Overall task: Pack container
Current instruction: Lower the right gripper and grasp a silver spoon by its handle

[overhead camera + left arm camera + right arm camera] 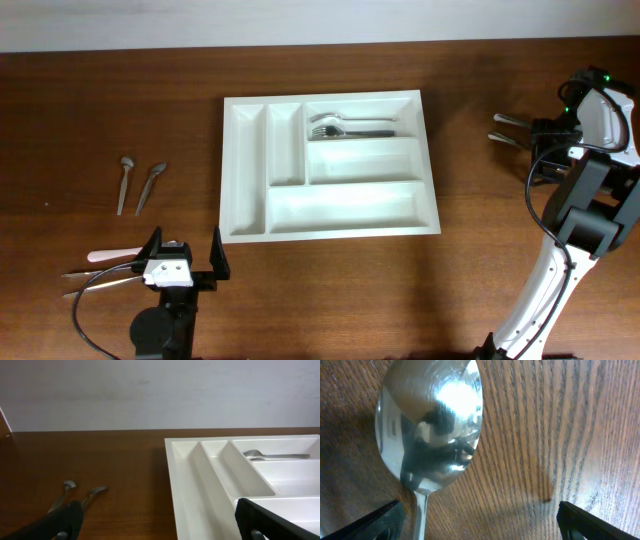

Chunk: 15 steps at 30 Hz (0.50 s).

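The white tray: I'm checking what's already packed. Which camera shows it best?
Overhead: the whole tray shows, all five compartments, with cutlery only in the top long one. Left wrist catches just part of it at a low angle. Right wrist shows none of it, only a spoon.

A robot-lab test bench — a dark wooden table (400, 300) against a plain white wall (150, 395), a cabled left arm (165, 320) and right arm (585, 200) at its edge, a white cutlery tray (340, 207) and loose spoons (152, 185) laid out.
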### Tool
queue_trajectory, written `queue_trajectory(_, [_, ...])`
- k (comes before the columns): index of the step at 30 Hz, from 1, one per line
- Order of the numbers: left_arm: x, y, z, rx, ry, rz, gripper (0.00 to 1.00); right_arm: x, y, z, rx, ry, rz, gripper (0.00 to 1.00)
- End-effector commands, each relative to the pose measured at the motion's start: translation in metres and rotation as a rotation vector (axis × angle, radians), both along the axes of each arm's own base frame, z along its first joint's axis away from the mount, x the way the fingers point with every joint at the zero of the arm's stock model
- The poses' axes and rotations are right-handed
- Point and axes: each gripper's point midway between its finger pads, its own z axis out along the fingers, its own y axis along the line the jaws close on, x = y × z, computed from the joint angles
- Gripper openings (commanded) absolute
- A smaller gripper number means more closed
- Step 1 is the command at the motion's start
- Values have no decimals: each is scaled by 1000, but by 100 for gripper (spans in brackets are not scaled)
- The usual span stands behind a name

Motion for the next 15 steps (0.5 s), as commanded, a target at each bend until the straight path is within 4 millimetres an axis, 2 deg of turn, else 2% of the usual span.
queue_trajectory(1, [0,0,-1,14,-4,-6,99,-3,3,-20,5,39,8,98])
queue_trajectory(6, [0,0,-1,14,-4,-6,99,-1,3,-21,5,32,7,95])
queue_trajectory(10, [0,0,-1,14,-4,-6,99,-1,3,-21,5,31,7,78])
queue_trajectory(15, [0,0,-1,14,-4,-6,99,1,2,-21,2,26,8,76])
